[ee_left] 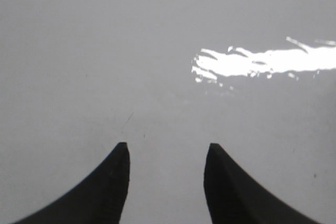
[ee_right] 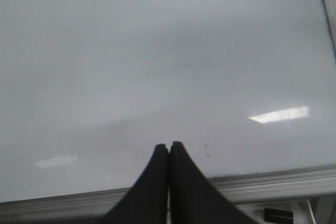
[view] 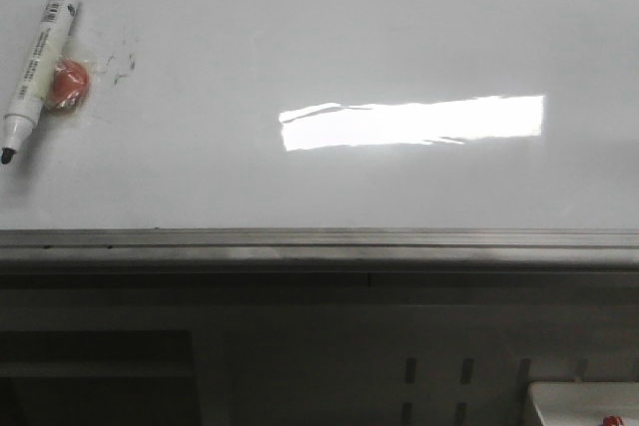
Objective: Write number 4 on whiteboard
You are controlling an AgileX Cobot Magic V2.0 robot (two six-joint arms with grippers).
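The whiteboard (view: 329, 37) fills the front view, glossy white, with a grey metal rail along its near edge. No number 4 shows on it, only faint grey smudges (view: 122, 62) at the far left. A white marker (view: 40, 52) with a black cap and tip lies uncapped-looking at the far left. My left gripper (ee_left: 166, 148) is open and empty above bare board (ee_left: 105, 51). My right gripper (ee_right: 169, 146) is shut and empty above the board (ee_right: 157, 51) near its rail. Neither gripper shows in the front view.
A small orange-red round object (view: 70, 85) lies against the marker. A bright light reflection (view: 411, 122) crosses the board's middle. Below the rail (view: 319, 239) is a grey frame, with a white tray corner (view: 584, 404) at bottom right.
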